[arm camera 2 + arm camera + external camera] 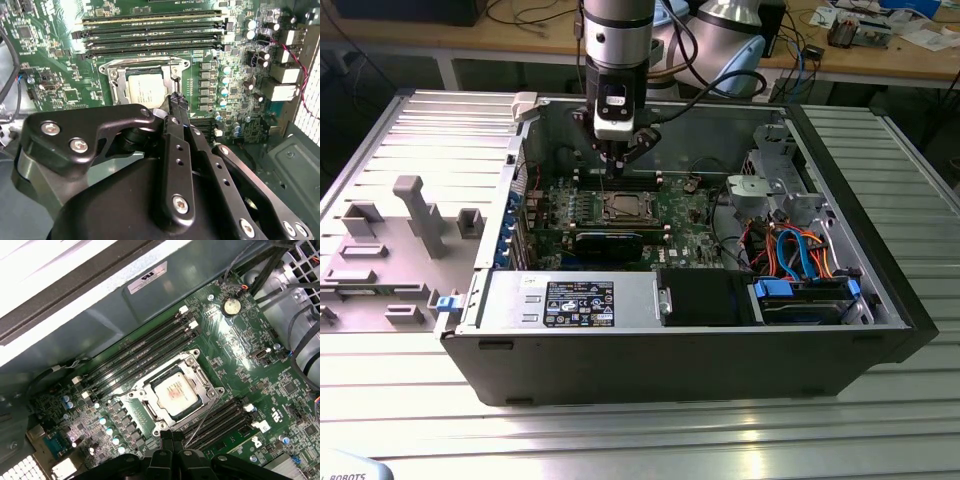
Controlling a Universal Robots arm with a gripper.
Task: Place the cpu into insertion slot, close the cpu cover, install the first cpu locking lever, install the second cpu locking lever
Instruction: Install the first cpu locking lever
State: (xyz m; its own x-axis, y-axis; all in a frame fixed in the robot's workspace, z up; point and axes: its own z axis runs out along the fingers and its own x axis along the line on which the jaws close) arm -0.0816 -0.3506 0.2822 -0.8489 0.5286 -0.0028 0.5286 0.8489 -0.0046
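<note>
Open computer case (880, 300) is lying on the ribbed metal table (620, 440); blue and orange cables (800, 250) are curling inside, grey fixtures (415, 215) standing alongside.

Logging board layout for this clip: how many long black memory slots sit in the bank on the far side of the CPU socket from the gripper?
4. The slots lie side by side, parallel, just beyond the insertion slot that holds the cpu. More slots run beside the gripper, partly hidden.
</note>
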